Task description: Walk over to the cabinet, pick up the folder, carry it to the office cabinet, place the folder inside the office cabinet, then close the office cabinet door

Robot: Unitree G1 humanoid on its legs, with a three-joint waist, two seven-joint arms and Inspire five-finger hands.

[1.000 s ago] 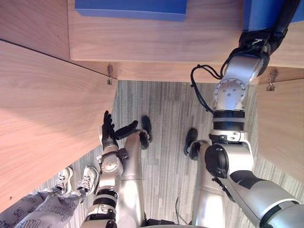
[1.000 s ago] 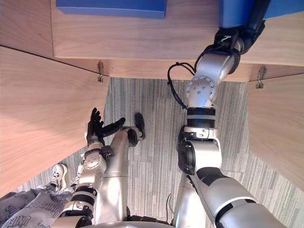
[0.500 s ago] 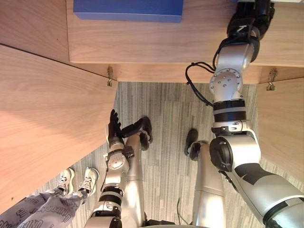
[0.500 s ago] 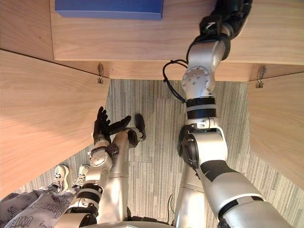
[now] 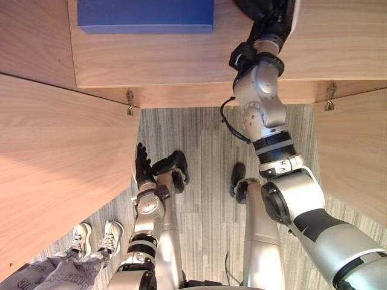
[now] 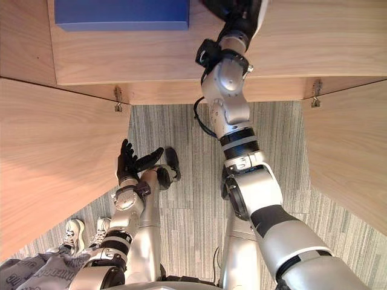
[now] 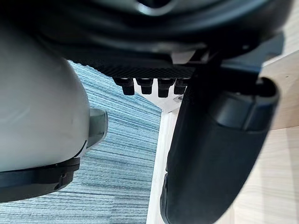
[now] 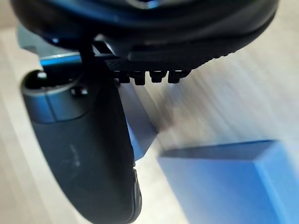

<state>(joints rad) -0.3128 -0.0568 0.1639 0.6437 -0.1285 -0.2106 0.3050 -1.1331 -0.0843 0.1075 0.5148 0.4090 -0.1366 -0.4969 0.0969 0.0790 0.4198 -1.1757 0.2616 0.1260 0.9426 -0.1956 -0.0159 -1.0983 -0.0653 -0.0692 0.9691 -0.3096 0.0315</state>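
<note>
A blue folder (image 5: pixel 145 15) lies flat on the wooden cabinet shelf (image 5: pixel 181 60) at the far left. My right hand (image 5: pixel 266 12) reaches over the shelf to the right of that folder, and it holds nothing. In the right wrist view its fingers (image 8: pixel 149 77) are straight and its thumb (image 8: pixel 88 149) stands free; a blue folder (image 8: pixel 224 182) lies on the wood beyond them, apart from the hand. My left hand (image 5: pixel 144 163) hangs low beside the left door, open and empty.
Both cabinet doors stand open: the left door (image 5: pixel 54 163) swings out wide and the right door (image 5: pixel 357 157) flanks my right arm. Metal hinges (image 5: pixel 129 101) sit under the shelf edge. A person's shoes (image 5: pixel 91 235) stand on the grey carpet (image 5: pixel 205 139) at the lower left.
My right hand has opened and let go of a blue folder on the shelf, then swung left over the shelf. The camera has shifted slightly. My left hand moved a little.
</note>
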